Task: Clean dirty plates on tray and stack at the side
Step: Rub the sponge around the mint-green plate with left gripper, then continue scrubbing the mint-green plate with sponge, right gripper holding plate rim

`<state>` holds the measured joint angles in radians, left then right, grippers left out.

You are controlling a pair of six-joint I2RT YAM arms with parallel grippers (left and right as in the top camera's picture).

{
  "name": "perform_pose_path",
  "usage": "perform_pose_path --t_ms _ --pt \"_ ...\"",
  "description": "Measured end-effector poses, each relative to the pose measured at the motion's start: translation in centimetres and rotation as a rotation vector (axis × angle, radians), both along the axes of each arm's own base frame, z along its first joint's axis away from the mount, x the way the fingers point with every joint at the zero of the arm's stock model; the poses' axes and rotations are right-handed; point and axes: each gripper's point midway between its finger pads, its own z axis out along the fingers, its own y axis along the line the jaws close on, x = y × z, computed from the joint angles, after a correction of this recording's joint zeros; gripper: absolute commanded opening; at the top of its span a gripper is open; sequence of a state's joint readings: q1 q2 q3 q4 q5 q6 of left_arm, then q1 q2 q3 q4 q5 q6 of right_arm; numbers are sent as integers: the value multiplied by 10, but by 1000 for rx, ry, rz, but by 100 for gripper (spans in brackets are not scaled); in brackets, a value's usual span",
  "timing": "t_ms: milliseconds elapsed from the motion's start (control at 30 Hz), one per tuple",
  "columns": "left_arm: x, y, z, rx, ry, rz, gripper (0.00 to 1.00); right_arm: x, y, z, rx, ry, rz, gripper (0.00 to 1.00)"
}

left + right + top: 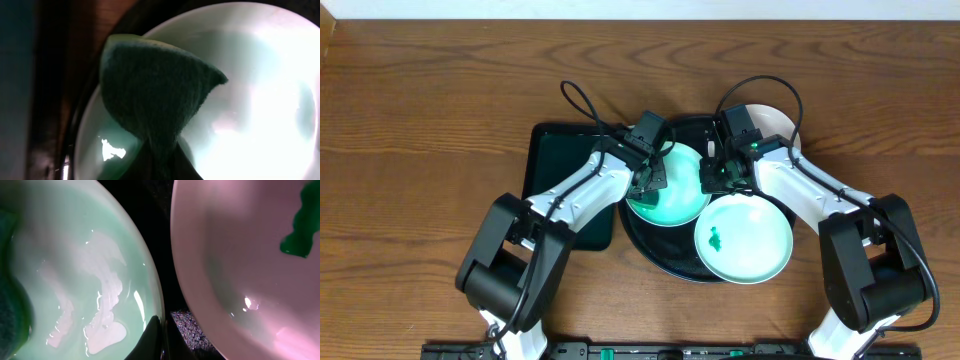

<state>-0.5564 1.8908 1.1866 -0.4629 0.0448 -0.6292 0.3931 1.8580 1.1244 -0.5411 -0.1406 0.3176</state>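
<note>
Overhead: the left hand [655, 183] hangs over the mint plate [672, 208], which lies directly beneath it on the tray [653, 252]. The right hand [712, 178] is at that plate's rim. The smeared plate [745, 240] lies just beside this hand, and the white plate [782, 120] lies behind its wrist.

Left wrist: the left hand [160, 169] is clamped on a dark green scrub pad [155, 90] that fans out ahead of it, with the mint plate [260, 100] below.

Right wrist: the right hand [161, 339] is narrow, its fingers together at the mint plate's [85, 255] edge. I cannot tell whether they pinch the rim. The smeared plate [240, 270] lies close on the other side.
</note>
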Motion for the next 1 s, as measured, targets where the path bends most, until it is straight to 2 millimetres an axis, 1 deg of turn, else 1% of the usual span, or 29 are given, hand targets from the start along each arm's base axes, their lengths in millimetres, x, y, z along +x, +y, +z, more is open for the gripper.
perform_pose_path --t_ms 167,333,533,700,767,867,933,1000 --pt "-1 -7 -4 23 -11 -18 7 0 0 0 0 0 0 1" --pt "-2 -14 -3 51 -44 -38 7 0 0 0 0 0 0 1" --pt "-9 -45 -2 -5 -68 -102 7 0 0 0 0 0 0 1" --pt "-10 -48 -1 -28 -57 -109 8 0 0 0 0 0 0 1" --pt "-11 -49 3 -48 -51 -109 8 0 0 0 0 0 0 1" --pt "-13 -56 15 -97 -50 -123 7 0 0 0 0 0 0 1" --pt "-13 -60 33 -134 -79 -130 7 0 0 0 0 0 0 1" --pt "-10 -61 57 -167 -127 -132 8 0 0 0 0 0 0 1"
